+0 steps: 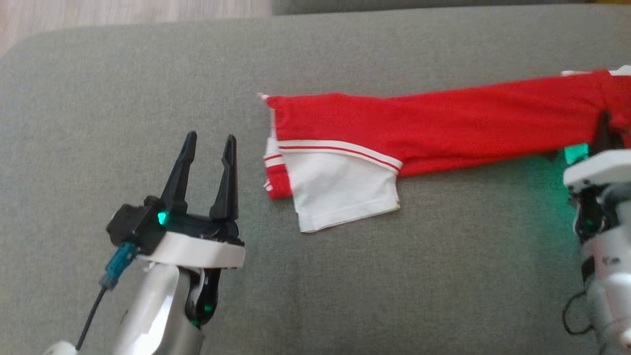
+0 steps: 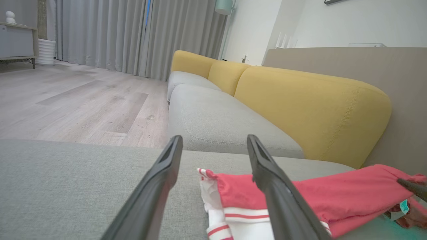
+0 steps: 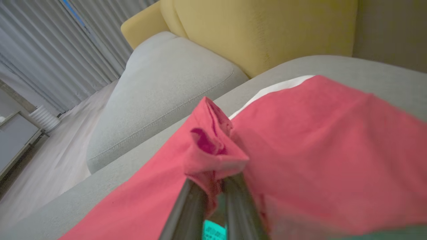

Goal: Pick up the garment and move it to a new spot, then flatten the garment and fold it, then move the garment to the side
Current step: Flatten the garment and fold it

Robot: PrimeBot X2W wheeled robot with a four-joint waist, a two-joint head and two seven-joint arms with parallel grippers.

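Note:
The garment (image 1: 443, 123) is red with white panels and red-and-white stripes, stretched in a long band across the grey cushion (image 1: 148, 88), its white part folded at the left end. My left gripper (image 1: 210, 145) stands open just left of the garment's left end, nothing between its fingers; in the left wrist view the garment (image 2: 333, 200) lies past the right finger (image 2: 273, 186). My right gripper (image 1: 602, 123) is at the right edge, shut on a bunched fold of the red garment (image 3: 213, 150), which rises over the fingertips in the right wrist view.
The grey cushion is a wide flat surface with free room in front of and behind the garment. A yellow-backed sofa (image 2: 300, 100) with grey seats stands beyond it. Wooden floor (image 2: 66, 100) and grey curtains (image 2: 133, 33) lie to the left.

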